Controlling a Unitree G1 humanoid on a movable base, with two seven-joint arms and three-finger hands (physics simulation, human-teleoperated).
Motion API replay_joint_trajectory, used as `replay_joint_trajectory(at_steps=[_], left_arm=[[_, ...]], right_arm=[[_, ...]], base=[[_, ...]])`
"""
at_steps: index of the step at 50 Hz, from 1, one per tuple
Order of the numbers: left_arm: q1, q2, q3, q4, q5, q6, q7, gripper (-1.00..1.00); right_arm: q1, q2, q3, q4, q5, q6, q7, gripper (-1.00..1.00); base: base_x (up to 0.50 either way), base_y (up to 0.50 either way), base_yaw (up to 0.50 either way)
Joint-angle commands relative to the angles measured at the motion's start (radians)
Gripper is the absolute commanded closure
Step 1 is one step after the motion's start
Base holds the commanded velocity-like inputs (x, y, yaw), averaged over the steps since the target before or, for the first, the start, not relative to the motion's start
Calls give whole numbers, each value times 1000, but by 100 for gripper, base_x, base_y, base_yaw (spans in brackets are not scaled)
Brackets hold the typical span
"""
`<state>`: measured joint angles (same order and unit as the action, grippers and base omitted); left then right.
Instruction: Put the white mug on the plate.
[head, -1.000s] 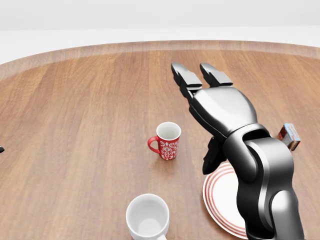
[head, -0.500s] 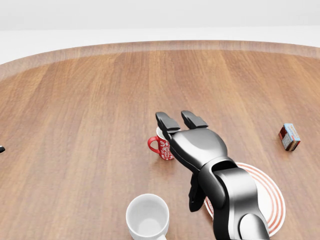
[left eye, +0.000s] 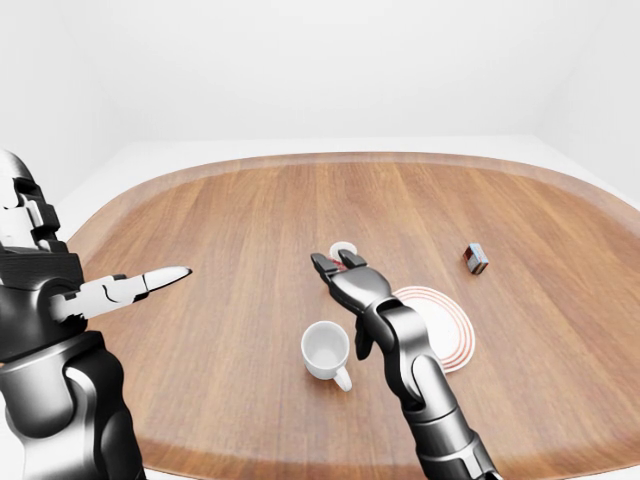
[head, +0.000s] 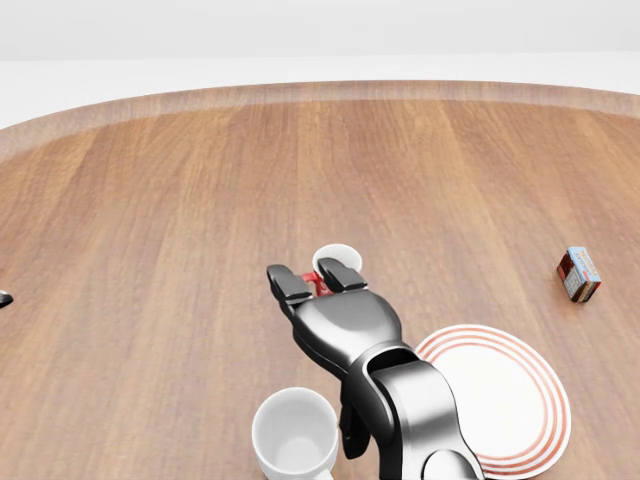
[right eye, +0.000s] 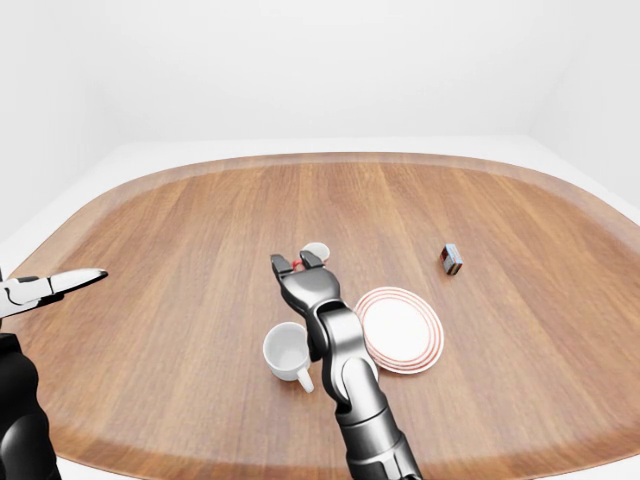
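Right now the robot's glossy black-and-silver right hand (head: 315, 280) hangs low over the round, wood-grained table (head: 150, 250), its dark fingers (head: 292, 284) stretched out flat and spread apart, gripping nothing. In the head view the fingertips reach over the small red mug with white patterning (head: 322, 282), hiding most of it; only its white rim and a bit of red handle show, and I cannot tell whether the fingers touch it.

The plain white ceramic mug (head: 294, 434) stands upright on the table at the bottom of the head view, mouth open to the ceiling, just left of the right forearm. In the left-eye view its handle points toward the bottom right. It rests on the bare wood, near the plate but not on it.

The white round plate with red rings along its rim (head: 525, 400) lies flat to the right of the forearm, with the arm crossing between it and the white mug.

A small box, red, white and blue (head: 579, 273), stands well apart toward the right edge of the head view.

The left hand (left eye: 125, 287) is raised at the left of the left-eye view, fingers extended and holding nothing, far from the mugs.
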<state>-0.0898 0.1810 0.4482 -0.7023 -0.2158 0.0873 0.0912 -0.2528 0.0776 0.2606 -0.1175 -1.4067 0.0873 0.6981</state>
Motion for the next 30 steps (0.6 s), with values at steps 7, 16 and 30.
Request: replay_joint_trajectory(at_steps=[7, 16, 30], left_arm=[[3, -4, -4, 3, 3, 0, -1, -100], [3, -4, -4, 4, 2, 0, -1, -100], [3, -4, -3, 0, -1, 0, 0, -100]], right_arm=[[-4, 54, 53, 46, -46, 0, 0, -100], [-5, 67, 67, 95, -60, 0, 0, -100], [19, 85, 98, 159, -72, 0, 0, -100]], base=[[0, 0, 0], [0, 0, 0], [0, 0, 0]])
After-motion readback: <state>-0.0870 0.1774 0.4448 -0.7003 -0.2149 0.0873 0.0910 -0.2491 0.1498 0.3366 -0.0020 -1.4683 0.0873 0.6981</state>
